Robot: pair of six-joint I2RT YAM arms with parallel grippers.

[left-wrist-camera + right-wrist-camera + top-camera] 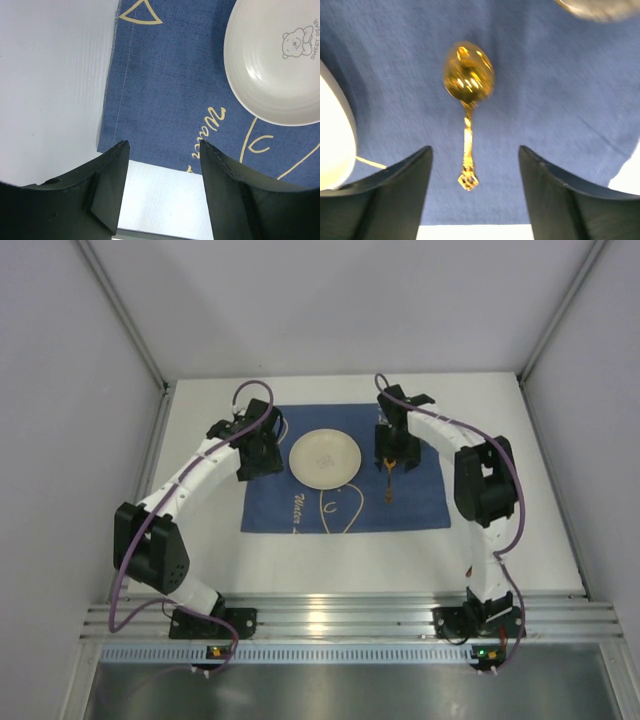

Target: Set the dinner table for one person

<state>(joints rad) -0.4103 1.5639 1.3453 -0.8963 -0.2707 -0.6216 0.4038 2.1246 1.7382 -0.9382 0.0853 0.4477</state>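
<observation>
The table point(300, 550) is the big white top with silver rails. It fills most of the top view, and both arm bases are bolted at its near edge. A blue mat point(420, 500) lies flat in the middle of it, with gold line drawings and gold script that reads "Water" before it gets cut off.

1 white plate point(326, 458) sits on the mat, a bit left of centre. It has a little bear printed on it with "SWEET PEAR" next to it.

The left gripper point(162, 150) hangs over the mat's left edge just beside the plate, fingers spread, nothing between them. The right gripper point(475, 155) is spread wide too, above a gold spoon point(468, 80) that lies on the mat right of the plate, not touching it.
</observation>
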